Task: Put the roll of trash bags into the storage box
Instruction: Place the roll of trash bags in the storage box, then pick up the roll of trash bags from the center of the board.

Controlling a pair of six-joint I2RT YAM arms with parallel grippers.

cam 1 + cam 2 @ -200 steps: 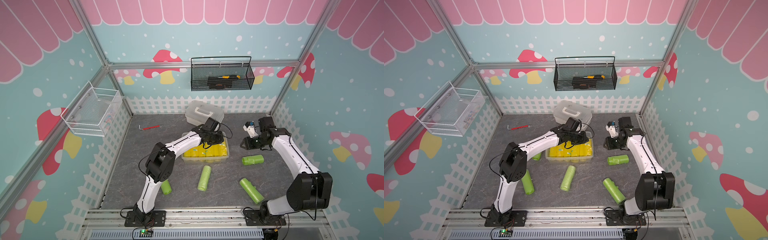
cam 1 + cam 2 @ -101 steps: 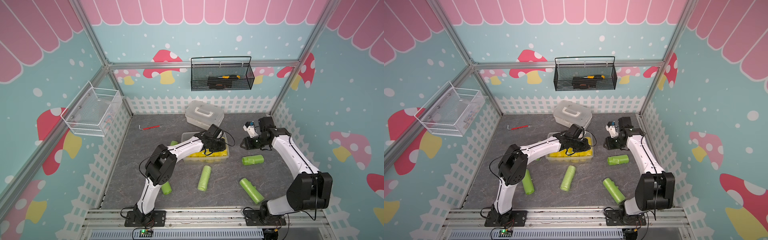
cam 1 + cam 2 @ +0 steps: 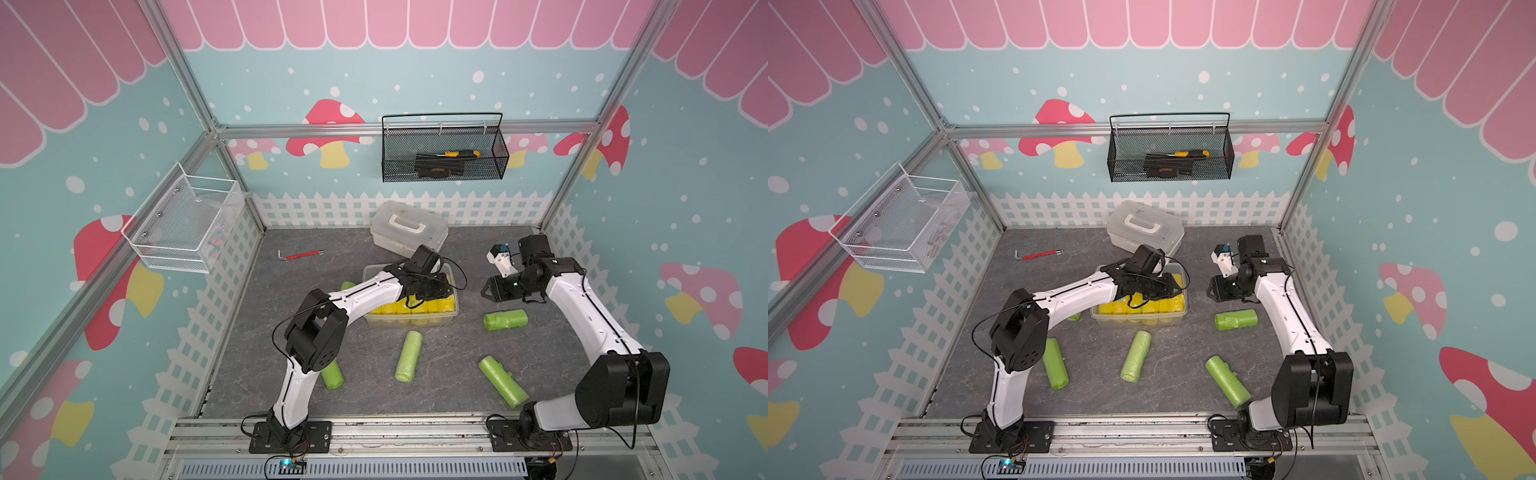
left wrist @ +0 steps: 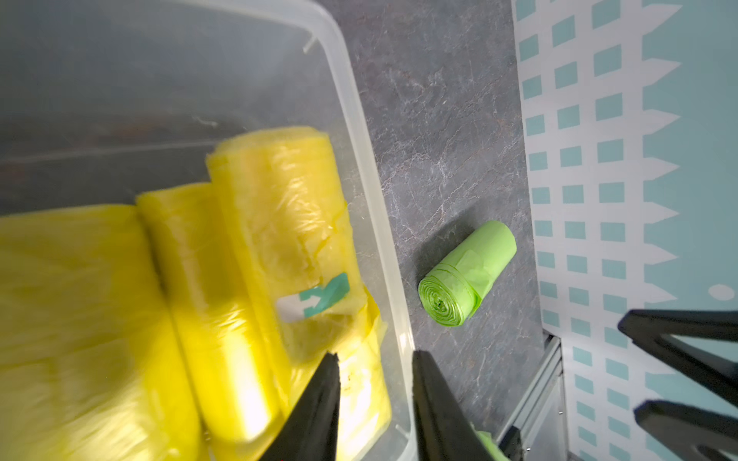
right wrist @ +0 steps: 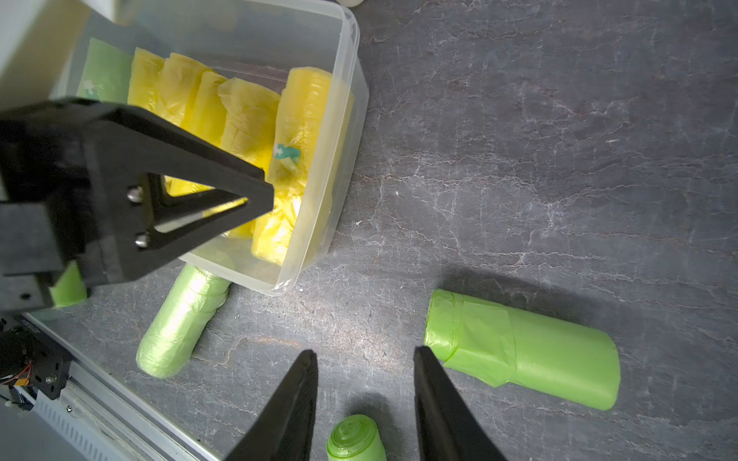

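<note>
The clear storage box [image 3: 411, 322] [image 3: 1138, 321] stands mid-table with several yellow rolls of trash bags [image 3: 399, 308] side by side in it. My left gripper [image 3: 442, 291] [image 4: 375, 355] hangs open over the box's right end. One finger is above the end yellow roll [image 4: 287, 223] [image 5: 303, 131] and the other is over the rim [image 4: 359, 131]; nothing is held. My right gripper [image 3: 486, 291] [image 5: 365, 353] is open and empty above the table, just behind a green roll [image 3: 505, 320] [image 5: 519, 347].
More green rolls lie on the table in front of the box [image 3: 409, 355], front right [image 3: 503, 380] and by the left arm [image 3: 332, 376]. A white case [image 3: 409, 228] stands behind the box. A red hex key [image 3: 301, 254] lies back left. A black mesh basket [image 3: 444, 151] hangs on the back wall.
My left gripper shifted a little over the box's right end and opened. The right arm has barely moved.
</note>
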